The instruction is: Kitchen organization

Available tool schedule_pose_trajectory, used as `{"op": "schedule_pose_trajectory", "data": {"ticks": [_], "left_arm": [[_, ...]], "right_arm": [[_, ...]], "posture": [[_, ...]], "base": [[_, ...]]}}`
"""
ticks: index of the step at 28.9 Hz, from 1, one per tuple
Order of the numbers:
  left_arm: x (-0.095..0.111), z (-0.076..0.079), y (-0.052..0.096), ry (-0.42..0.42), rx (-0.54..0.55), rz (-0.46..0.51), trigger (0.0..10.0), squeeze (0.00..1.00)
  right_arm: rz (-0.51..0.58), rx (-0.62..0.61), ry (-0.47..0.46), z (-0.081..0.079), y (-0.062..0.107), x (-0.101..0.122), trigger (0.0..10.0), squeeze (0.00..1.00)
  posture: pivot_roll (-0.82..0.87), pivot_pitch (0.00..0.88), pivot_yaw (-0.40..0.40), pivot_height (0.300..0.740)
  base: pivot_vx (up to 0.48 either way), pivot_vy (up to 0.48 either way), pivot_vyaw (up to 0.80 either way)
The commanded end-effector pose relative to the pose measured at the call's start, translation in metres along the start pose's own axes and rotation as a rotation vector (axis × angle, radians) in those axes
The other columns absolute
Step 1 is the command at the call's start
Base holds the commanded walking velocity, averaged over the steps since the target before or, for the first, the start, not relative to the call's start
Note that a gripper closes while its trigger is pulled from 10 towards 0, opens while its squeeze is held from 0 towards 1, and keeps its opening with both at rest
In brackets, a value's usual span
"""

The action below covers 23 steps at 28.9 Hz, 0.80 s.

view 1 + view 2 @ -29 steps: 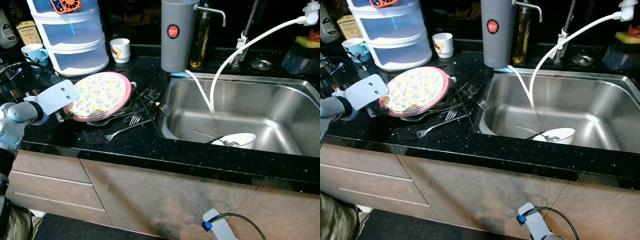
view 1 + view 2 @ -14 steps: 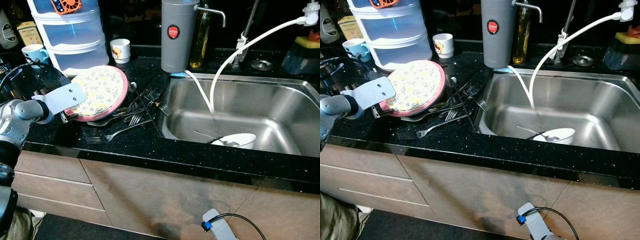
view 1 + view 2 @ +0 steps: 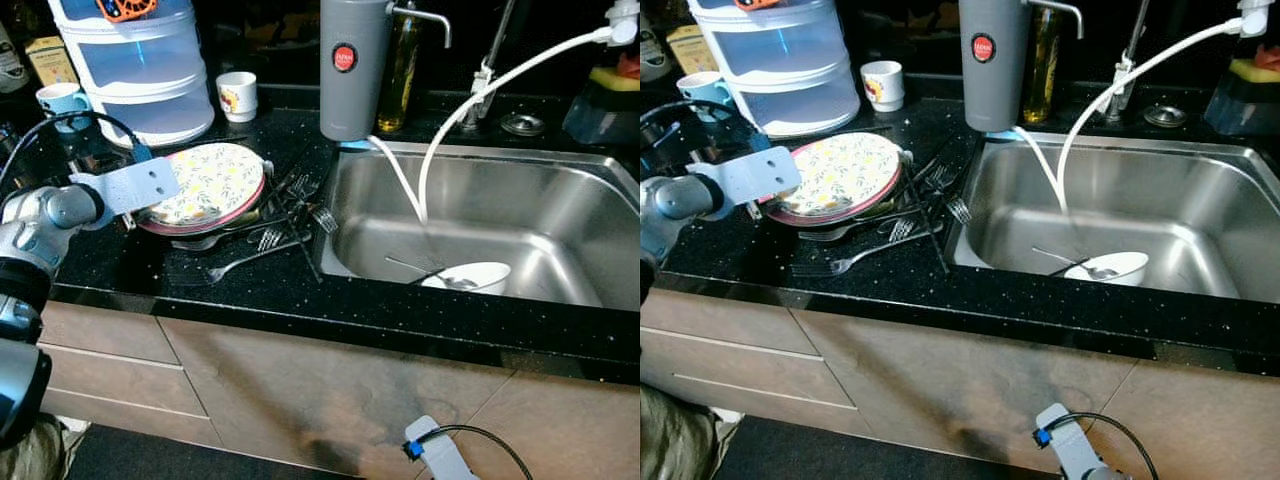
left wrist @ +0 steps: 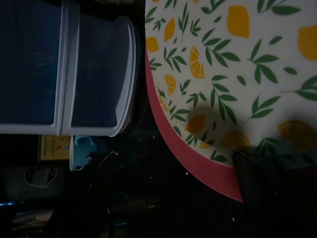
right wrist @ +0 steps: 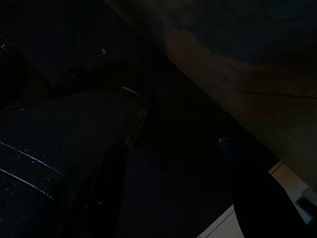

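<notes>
Black counter (image 3: 250, 290), sink (image 3: 600, 190) to its right. The left gripper (image 3: 150, 205) is open at the lemon plate's pink rim, forks (image 3: 285, 215) touching alongside. Whether the right gripper is spread, I cannot tell.

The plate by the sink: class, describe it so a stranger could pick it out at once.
Start at the steel sink and look to its left along the black counter. There, atop a pile of forks, lies the plate: round, pink-rimmed, printed with lemons and leaves.

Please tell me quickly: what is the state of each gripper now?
Left gripper: at the rim of the lemon plate; open.
Right gripper: hangs idle in the dark, fingers apart, holding nothing.
</notes>
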State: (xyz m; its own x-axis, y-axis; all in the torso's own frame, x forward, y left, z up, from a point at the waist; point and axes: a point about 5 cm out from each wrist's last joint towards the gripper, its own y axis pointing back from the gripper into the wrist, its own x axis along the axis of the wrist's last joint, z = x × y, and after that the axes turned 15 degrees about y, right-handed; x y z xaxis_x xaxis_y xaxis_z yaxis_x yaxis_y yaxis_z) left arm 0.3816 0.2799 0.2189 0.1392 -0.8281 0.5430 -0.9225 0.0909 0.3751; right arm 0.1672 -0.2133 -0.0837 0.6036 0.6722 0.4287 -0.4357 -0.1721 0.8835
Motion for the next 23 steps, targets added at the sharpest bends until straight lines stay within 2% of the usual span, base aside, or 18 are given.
{"op": "schedule_pose_trajectory", "data": {"ticks": [1, 3, 7, 10, 16, 23], "left_arm": [[0.000, 0.017, -0.007, -0.009, -0.074, -0.008, 10.0, 0.00], [0.007, 0.023, -0.011, -0.011, -0.125, 0.018, 10.0, 0.00], [0.010, 0.026, -0.012, -0.011, -0.157, 0.035, 10.0, 0.00], [0.023, 0.033, -0.014, 0.018, -0.221, 0.106, 10.0, 0.00], [0.035, 0.038, -0.015, 0.003, -0.269, 0.172, 10.0, 0.00], [0.034, 0.037, -0.015, -0.052, -0.286, 0.146, 10.0, 0.00]], "right_arm": [[0.001, 0.001, 0.011, -0.001, 0.000, 0.000, 10.0, 0.00], [0.000, -0.001, 0.012, -0.001, 0.000, -0.001, 10.0, 0.00], [0.000, -0.001, 0.012, 0.000, 0.000, -0.001, 10.0, 0.00], [-0.001, -0.002, 0.016, 0.000, 0.001, -0.001, 10.0, 0.00], [-0.002, -0.002, 0.019, 0.000, 0.001, -0.002, 10.0, 0.00], [-0.002, -0.005, 0.019, 0.000, 0.001, -0.001, 10.0, 0.00]], "posture": [[-0.04, 0.005, 0.014, 0.740], [-0.05, 0.010, 0.013, 0.740], [-0.05, 0.011, 0.015, 0.740], [-0.05, 0.016, 0.013, 0.740], [-0.05, 0.020, 0.010, 0.740], [-0.05, 0.023, 0.012, 0.740]], "base": [[0.000, 0.000, 0.00], [0.000, 0.000, 0.00], [0.000, 0.000, 0.00], [0.000, 0.000, 0.00], [0.000, 0.000, 0.00], [0.000, 0.000, 0.00]]}}
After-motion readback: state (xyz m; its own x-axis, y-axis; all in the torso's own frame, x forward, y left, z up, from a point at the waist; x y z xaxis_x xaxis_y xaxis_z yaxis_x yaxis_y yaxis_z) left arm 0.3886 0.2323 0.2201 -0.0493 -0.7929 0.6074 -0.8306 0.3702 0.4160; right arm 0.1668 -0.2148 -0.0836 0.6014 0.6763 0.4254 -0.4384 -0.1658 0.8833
